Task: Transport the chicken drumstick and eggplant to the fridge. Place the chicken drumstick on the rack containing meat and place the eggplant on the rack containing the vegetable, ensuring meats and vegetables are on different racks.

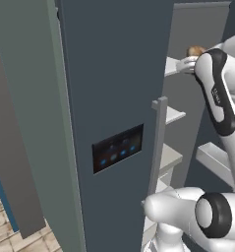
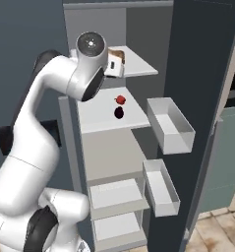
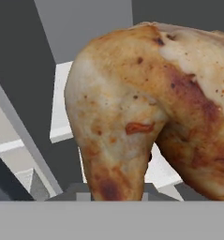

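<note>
Arm [image 2: 45, 113] raised, reaching forward; drumstick [image 2: 115, 63] clamped tight.

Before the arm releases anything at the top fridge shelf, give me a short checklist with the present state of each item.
1. fridge door open, shelves reachable: ok.
2. gripper shut on the chicken drumstick: ok.
3. Drumstick over the top shelf: not yet.
4. Meat already lying on that top shelf: cannot tell.
5. eggplant resting on the middle shelf beside a red item: ok.
6. Drumstick kept off the eggplant's shelf: ok.
</note>
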